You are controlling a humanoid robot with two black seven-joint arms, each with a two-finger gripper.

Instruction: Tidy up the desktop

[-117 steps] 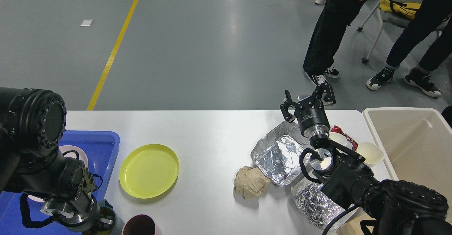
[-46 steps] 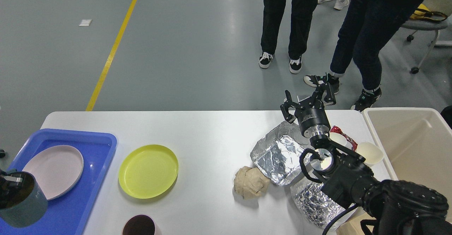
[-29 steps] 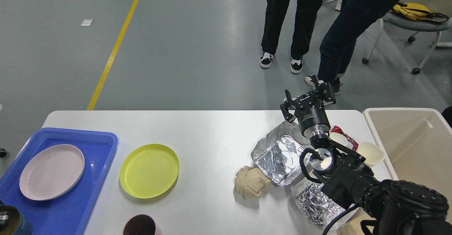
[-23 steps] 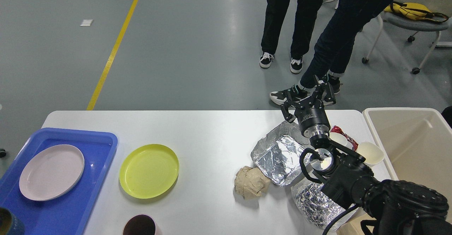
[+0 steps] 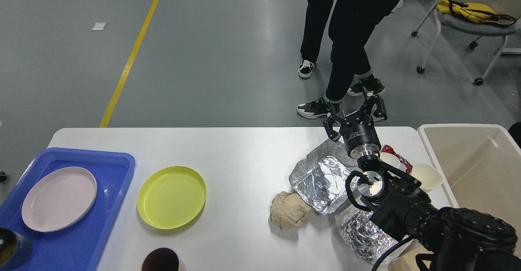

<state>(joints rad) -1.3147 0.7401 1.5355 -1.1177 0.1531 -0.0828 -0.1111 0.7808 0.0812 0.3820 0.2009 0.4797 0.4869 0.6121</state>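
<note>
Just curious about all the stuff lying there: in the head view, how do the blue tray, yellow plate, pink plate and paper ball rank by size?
1. Blue tray, though cut off by the frame.
2. Yellow plate and pink plate look about alike; I would not rank them.
3. Paper ball, smallest.

Bright, even overhead light fills the frame. A pale glare streak runs down the grey floor (image 5: 266, 2) at upper centre. The white surface (image 5: 244, 149) is almost washed out, shadows soft and short. Focus is sharp throughout.
</note>
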